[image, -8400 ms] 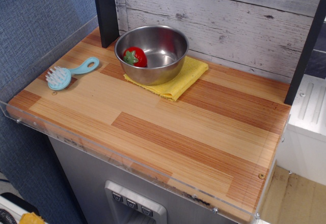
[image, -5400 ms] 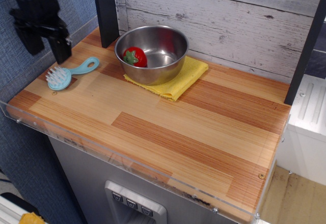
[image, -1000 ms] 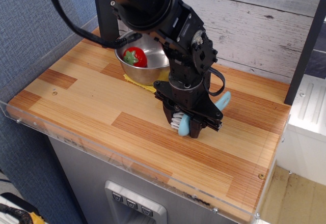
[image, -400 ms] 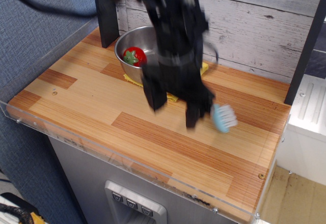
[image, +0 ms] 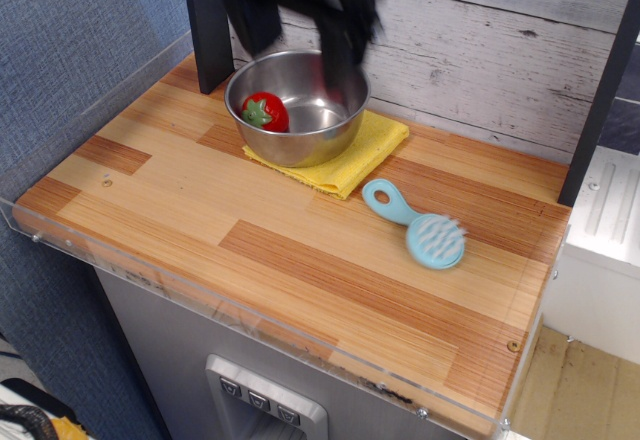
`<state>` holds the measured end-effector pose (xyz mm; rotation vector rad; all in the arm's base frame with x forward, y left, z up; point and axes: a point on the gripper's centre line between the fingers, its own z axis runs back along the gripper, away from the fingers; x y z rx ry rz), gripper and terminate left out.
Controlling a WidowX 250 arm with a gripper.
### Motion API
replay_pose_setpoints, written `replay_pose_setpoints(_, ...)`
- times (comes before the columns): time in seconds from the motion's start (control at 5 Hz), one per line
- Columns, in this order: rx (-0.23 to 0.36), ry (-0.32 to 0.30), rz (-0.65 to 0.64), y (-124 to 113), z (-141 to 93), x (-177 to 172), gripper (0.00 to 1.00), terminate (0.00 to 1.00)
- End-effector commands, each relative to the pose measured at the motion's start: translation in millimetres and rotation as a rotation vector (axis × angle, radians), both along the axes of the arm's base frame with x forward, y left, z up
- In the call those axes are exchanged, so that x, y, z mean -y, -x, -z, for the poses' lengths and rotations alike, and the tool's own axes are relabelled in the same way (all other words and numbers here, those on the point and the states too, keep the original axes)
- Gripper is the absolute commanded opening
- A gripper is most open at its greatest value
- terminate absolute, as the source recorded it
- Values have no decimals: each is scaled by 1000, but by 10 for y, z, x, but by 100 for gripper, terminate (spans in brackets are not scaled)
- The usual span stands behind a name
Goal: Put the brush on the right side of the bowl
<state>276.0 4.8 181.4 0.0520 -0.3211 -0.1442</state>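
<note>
The light-blue brush (image: 420, 225) lies flat on the wooden counter, bristles up, to the right of and a little in front of the steel bowl (image: 300, 105). Its loop handle points back left toward the bowl. The bowl sits on a yellow cloth (image: 350, 155) and holds a red strawberry toy (image: 266, 111). My gripper (image: 298, 20) is a dark blurred shape high above the bowl at the top edge; its fingers hang apart and hold nothing.
A black post (image: 207, 20) stands behind the bowl on the left. A grey plank wall (image: 480, 50) backs the counter. A clear plastic rim (image: 200, 300) runs along the front and left edges.
The gripper let go of the brush and rose up and back over the bowl. The brush now rests on the counter right of the bowl.
</note>
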Motion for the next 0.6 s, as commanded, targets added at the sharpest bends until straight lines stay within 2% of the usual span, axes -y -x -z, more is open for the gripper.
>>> replay_pose_setpoints(0.0, -1, -23, 36, 213, -724, -364, 100, 0)
replay_pose_setpoints(0.2, -1, -23, 36, 213, -724, -364, 100, 0)
replay_pose_setpoints(0.4, -1, -23, 36, 213, -724, -364, 100, 100)
